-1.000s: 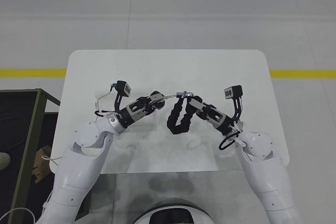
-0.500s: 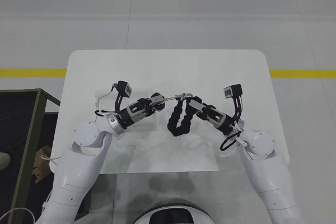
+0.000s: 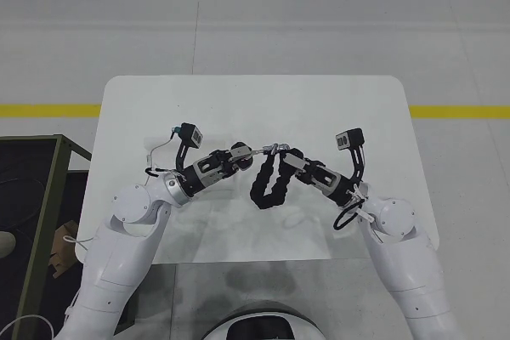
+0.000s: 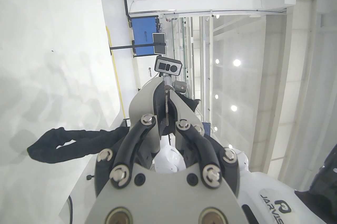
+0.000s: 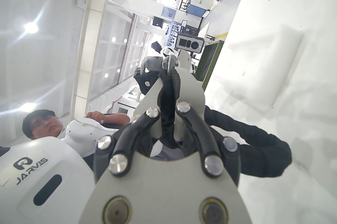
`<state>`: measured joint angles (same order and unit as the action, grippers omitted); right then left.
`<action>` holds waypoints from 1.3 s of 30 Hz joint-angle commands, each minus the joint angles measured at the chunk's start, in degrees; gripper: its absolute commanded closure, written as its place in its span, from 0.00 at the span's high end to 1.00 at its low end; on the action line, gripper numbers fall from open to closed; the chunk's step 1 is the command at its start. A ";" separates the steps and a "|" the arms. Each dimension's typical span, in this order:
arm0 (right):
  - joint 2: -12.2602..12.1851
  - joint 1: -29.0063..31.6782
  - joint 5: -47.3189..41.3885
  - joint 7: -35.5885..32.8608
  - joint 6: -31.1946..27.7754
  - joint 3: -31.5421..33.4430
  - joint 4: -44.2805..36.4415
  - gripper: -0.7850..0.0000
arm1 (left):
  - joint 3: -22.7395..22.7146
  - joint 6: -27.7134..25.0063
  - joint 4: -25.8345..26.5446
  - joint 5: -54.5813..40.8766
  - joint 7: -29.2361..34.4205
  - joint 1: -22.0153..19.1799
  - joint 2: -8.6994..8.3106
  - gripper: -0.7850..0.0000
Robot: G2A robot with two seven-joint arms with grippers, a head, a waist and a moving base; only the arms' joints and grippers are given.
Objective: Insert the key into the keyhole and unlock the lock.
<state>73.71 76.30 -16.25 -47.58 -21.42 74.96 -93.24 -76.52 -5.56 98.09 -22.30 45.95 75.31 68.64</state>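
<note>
Top view: over the middle of the table [image 3: 153, 102], the 2 grippers meet tip to tip. The left gripper [image 3: 245, 152] holds the key [image 3: 257, 150] with its tip at the lock [image 3: 273, 150], which is held by the right gripper [image 3: 282, 158]. Whether the key is in cannot be told. The black cable [image 3: 262, 185] loops down from the lock.

Left wrist view: the left gripper [image 4: 166, 89] is pinched together on the key [image 4: 166, 106].

Right wrist view: the right gripper [image 5: 168, 72] is clamped on the lock [image 5: 168, 93].
</note>
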 commanded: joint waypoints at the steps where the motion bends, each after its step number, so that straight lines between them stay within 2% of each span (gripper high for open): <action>1: 0.00 -0.10 -0.91 -0.20 0.17 -0.29 0.30 0.00 | 0.04 -0.13 -0.03 0.00 0.03 -0.03 0.03 0.00; 10: -0.17 -0.33 -1.52 -0.52 0.11 -0.86 0.77 0.00 | 0.25 0.01 0.00 0.08 0.69 -0.15 0.13 0.00; 11: -0.19 -0.31 -1.59 -0.54 0.17 -0.89 0.82 0.00 | 0.27 -0.43 0.14 0.17 0.96 -0.22 0.14 0.15; 12: -0.22 -0.31 -1.62 -0.55 0.17 -0.90 0.83 0.00 | 0.31 -1.12 0.26 0.29 1.36 -0.20 0.14 0.45; 13: -0.25 -0.30 -1.66 -0.54 0.17 -0.90 0.89 0.00 | 0.27 -1.59 0.29 0.35 1.54 -0.10 0.14 1.00; 21: -0.48 -0.29 -4.70 -0.67 0.37 0.00 1.59 0.00 | -1.44 -3.52 -0.14 -2.71 0.90 0.78 0.20 1.00; 26: -0.62 -0.24 -8.02 -1.57 1.33 0.56 1.79 0.00 | -2.62 -4.36 -1.15 -2.48 3.64 1.20 -0.07 1.00; 27: -0.66 -0.26 -8.14 -1.82 1.48 0.63 1.79 0.00 | -2.80 -4.71 -1.34 -1.98 4.29 1.13 -0.14 0.97; 28: -0.71 -0.26 -8.09 -2.04 1.57 0.70 1.83 0.00 | -2.98 -5.26 -1.49 -1.59 4.60 1.10 -0.18 0.74; 29: -0.75 -0.24 -8.03 -2.16 1.69 0.72 1.89 0.00 | -3.07 -5.83 -1.58 -1.29 4.82 1.09 -0.21 0.44; 30: -0.79 -0.23 -7.96 -2.38 1.90 0.64 1.91 0.00 | -3.11 -6.14 -1.74 -1.14 5.04 1.11 -0.23 0.18; 31: -0.82 -0.23 -7.81 -2.52 2.05 0.57 1.88 0.00 | -3.17 -6.42 -1.80 -0.90 5.19 1.06 -0.25 0.00; 39: -1.02 -0.26 -5.74 -2.49 2.72 -0.24 1.67 0.00 | -3.00 -7.88 -1.88 1.09 6.07 0.69 -0.36 0.00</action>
<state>72.71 76.05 -22.05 -50.13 -18.75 74.77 -91.54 -79.59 -13.39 96.23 -21.84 51.87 76.08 68.31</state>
